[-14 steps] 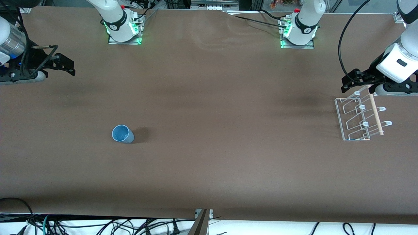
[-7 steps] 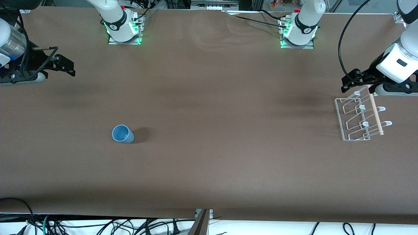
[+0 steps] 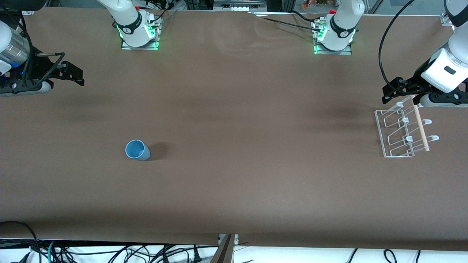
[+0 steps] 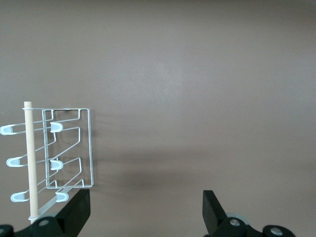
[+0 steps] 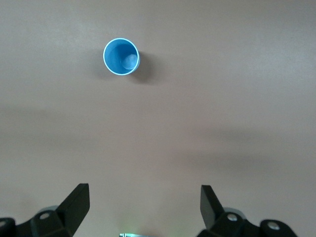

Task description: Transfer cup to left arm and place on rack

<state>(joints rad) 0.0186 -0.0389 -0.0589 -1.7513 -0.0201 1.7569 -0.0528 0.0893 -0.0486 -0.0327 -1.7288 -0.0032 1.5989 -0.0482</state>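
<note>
Still pre-grasp: cup (image 3: 137, 150) upright on table, right arm's end, untouched. Right gripper (image 3: 75, 75) and left gripper (image 3: 393, 91), the latter by the rack (image 3: 400, 133), both jaws apart, empty. Next: right descends over cup.

A robotics lab: two white arms bolted on green-lit base plates (image 3: 139, 43) at a brown-covered worktop (image 3: 234, 190), with loose cables (image 3: 109, 252) tangled below its near edge.
</note>
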